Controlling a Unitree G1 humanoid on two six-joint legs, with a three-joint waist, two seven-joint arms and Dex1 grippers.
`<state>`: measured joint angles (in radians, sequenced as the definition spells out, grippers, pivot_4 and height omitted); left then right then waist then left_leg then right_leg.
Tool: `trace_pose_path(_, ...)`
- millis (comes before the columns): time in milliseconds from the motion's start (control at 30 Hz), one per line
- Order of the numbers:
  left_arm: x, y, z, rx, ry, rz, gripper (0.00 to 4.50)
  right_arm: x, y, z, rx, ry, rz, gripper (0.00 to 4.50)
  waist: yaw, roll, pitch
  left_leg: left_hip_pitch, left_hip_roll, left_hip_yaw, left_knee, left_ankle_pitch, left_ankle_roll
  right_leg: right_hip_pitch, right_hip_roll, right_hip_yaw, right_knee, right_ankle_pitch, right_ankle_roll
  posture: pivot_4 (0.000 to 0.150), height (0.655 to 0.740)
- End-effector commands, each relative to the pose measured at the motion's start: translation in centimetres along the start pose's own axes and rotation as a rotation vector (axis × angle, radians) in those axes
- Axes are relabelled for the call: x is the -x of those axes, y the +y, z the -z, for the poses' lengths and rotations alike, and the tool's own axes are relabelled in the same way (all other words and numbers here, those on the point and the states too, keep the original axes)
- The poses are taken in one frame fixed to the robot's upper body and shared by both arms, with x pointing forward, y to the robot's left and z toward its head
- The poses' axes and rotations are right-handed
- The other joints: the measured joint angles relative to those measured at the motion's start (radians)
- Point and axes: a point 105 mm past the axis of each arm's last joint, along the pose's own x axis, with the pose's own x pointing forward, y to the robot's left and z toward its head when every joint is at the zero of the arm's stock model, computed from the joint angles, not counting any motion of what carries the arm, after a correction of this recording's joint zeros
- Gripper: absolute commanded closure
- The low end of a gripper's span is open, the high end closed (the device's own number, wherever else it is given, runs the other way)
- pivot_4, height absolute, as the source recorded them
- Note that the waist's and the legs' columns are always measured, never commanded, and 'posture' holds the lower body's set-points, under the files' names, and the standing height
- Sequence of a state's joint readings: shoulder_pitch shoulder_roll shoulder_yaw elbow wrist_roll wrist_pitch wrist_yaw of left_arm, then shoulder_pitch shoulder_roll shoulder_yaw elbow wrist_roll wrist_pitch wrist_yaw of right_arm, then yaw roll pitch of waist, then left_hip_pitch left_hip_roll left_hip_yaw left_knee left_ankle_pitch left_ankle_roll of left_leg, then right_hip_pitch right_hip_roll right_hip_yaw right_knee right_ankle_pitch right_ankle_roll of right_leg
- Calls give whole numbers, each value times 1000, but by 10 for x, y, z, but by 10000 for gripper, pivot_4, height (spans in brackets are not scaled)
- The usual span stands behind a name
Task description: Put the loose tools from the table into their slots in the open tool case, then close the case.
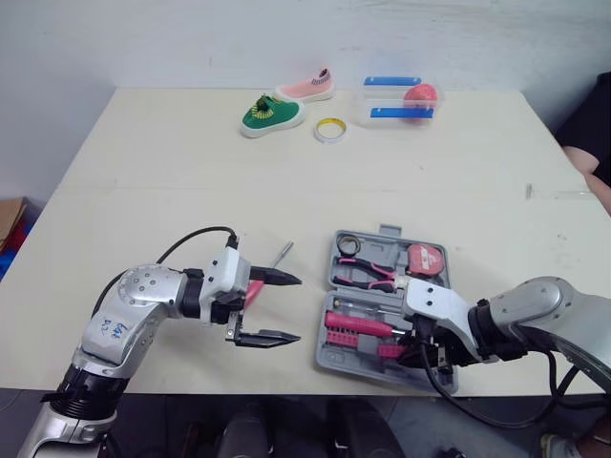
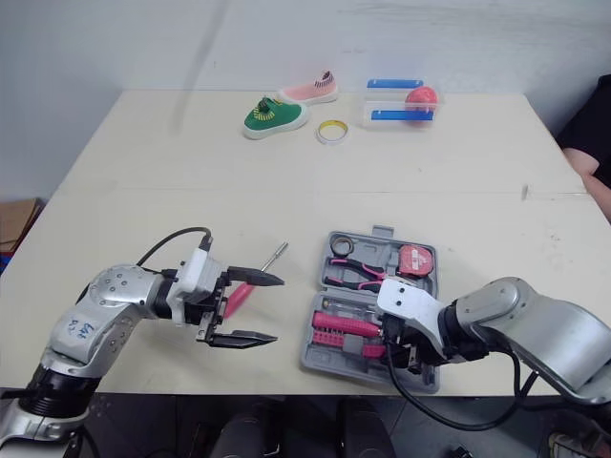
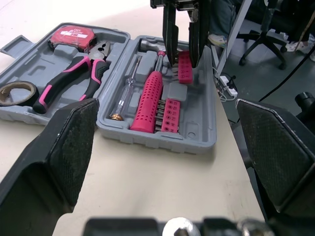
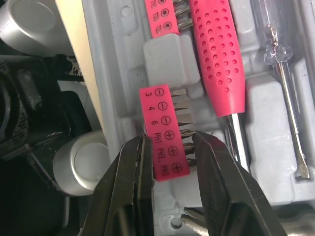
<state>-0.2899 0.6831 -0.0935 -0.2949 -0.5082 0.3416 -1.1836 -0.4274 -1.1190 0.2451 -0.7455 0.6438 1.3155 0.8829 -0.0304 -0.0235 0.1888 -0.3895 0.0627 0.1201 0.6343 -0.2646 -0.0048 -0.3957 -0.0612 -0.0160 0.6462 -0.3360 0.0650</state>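
The grey tool case (image 1: 382, 232) lies open near the table's front right. It holds pink pliers (image 1: 368, 274), a red tape measure (image 1: 425, 258), a pink-handled hammer (image 3: 147, 96) and a clear tester screwdriver (image 4: 278, 73). My right gripper (image 1: 420, 348) hangs over the case's near half, shut on a pink bit holder (image 4: 162, 118) that tilts above its slot. A second bit holder (image 3: 170, 115) sits beside the hammer. A loose pink-handled screwdriver (image 2: 277, 253) lies on the table left of the case. My left gripper (image 1: 298, 308) stands open right by its handle, holding nothing.
At the table's far side are a green shoe (image 1: 271, 115), a pink shoe (image 1: 307, 89), a yellow tape roll (image 1: 330, 129) and a clear box with blue clips (image 1: 399, 101). A person (image 1: 592, 143) sits at the right edge. The case lies close to the table's front edge.
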Motion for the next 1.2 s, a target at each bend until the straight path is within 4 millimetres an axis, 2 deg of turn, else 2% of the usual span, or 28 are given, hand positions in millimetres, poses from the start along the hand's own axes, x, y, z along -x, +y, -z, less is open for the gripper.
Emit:
trace_pose_path(33,6,1,1,-19,2,-9,0,-1,-1,-5,37,6,35,36802,0,0,0,0,0,0,0,0,0,0,0,0,0,0,0,1500,7400)
trace_pose_path(267,9,2,4,-21,3,-9,0,-1,-3,-6,56,26,43,36802,0,0,0,0,0,0,0,0,0,0,0,0,0,0,0,1500,7400)
trace_pose_path(500,13,2,6,-23,4,-9,0,-6,6,-9,28,2,2,36802,-1,0,0,0,0,0,0,0,0,0,0,0,0,0,0,1500,7400)
trace_pose_path(900,14,2,9,-28,5,-7,0,-14,3,-1,-4,-1,43,36802,-1,-4,-3,0,1,0,-1,0,0,0,0,-1,0,0,-1,1500,7400)
trace_pose_path(967,15,2,9,-28,5,-6,0,-13,6,1,-12,-11,17,26205,-1,-5,-3,0,1,0,-1,0,0,0,0,-1,0,0,-1,1500,7400)
trace_pose_path(1033,15,2,9,-28,4,-6,0,-11,7,1,-25,-32,3,18099,-1,-5,-3,0,1,0,-2,0,0,0,0,-1,0,0,-1,1500,7400)
trace_pose_path(1100,15,1,10,-26,6,-6,0,2,6,5,-58,-52,-20,8003,0,-5,-3,0,1,0,-2,-1,0,0,0,-1,0,0,-1,1500,7400)
trace_pose_path(1200,17,1,11,-19,10,-6,0,30,5,13,-97,-66,-57,8003,3,-4,-3,0,0,0,-1,-1,1,0,-1,-1,-1,0,-1,1500,7400)
